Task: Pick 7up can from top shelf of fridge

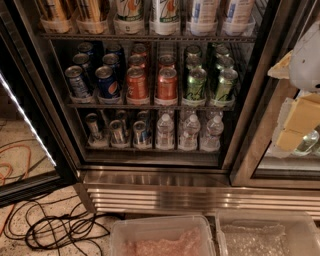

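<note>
Two 7up cans [129,12] [166,12], white with green lettering and an orange-red spot, stand side by side on the top shelf [150,37] of the fridge [155,177]; their tops are cut off by the upper edge of the camera view. The fridge door [22,125] is swung open at the left. My gripper [297,122], white with yellow padding, hangs at the far right, in front of the neighbouring glass door. It is well to the right of the 7up cans, below their level, and holds nothing that I can see.
Gold cans [55,12] stand left of the 7up cans, white-and-blue cans [200,12] to their right. Blue, orange and green cans fill the middle rack [150,104]; silver cans and water bottles sit below. Cables [60,225] lie on the floor. Two clear bins [160,237] [265,235] stand in front.
</note>
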Action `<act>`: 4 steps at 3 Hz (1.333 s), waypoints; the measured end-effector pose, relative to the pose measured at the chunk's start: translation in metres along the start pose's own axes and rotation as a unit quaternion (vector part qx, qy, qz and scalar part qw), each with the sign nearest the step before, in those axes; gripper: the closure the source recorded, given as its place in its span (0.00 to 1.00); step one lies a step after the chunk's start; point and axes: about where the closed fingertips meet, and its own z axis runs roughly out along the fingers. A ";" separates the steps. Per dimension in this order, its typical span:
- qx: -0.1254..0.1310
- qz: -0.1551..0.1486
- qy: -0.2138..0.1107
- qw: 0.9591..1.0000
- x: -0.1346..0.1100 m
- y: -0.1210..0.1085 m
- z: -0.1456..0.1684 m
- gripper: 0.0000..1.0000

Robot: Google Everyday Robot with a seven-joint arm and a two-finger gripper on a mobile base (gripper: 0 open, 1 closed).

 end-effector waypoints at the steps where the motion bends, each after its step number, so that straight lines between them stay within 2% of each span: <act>1: 0.000 0.000 0.000 1.000 0.000 0.000 0.000 0.00; 2: 0.018 0.039 -0.006 0.999 -0.008 -0.005 0.004 0.00; 3: 0.041 0.076 -0.005 0.996 -0.021 -0.011 0.010 0.00; 4: 0.073 0.124 -0.022 0.989 -0.043 -0.029 0.015 0.00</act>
